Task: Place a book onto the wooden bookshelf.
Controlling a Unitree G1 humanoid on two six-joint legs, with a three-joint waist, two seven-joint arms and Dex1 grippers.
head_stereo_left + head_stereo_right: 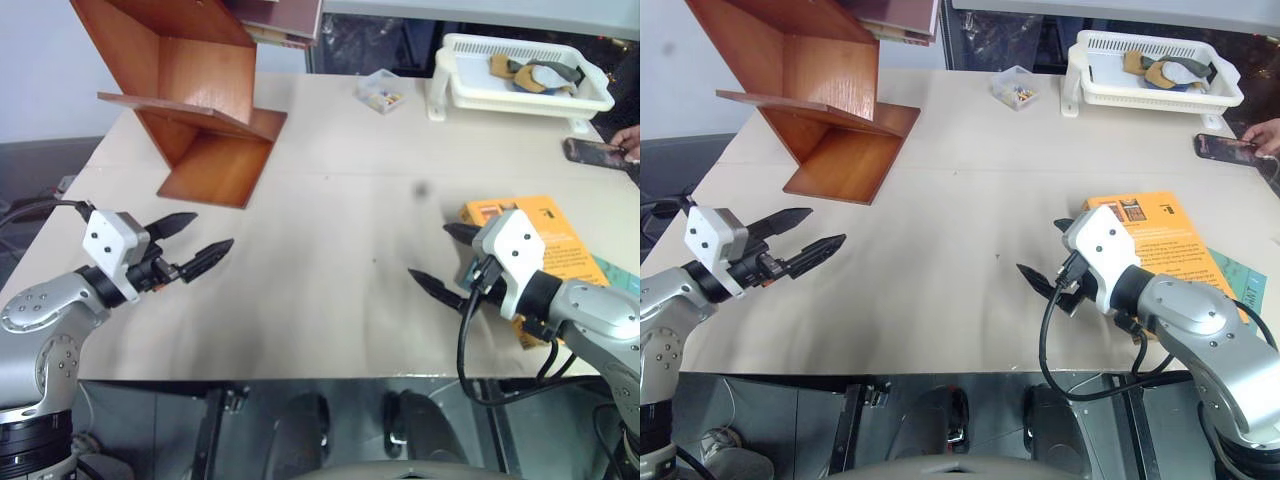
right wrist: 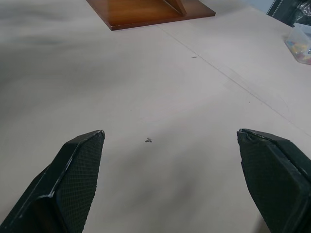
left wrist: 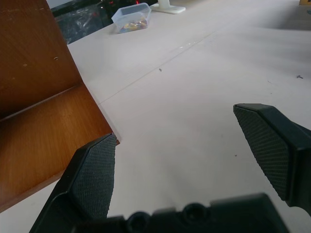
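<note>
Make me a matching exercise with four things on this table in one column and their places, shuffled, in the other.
1. orange-yellow paperback book
2. reddish-brown wooden bookshelf
3. white plastic basket
4. small clear plastic box

A. far left corner
B. far right corner
C. far edge, between shelf and basket
D. near right, lying flat behind the right end effector

Pairs: 1-D, 2-A, 3-B, 4-C

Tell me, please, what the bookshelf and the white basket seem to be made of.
The bookshelf looks like polished reddish-brown wood: grain lines and a soft sheen show. The white basket is probably moulded plastic: slotted walls with a smooth, even surface.
</note>
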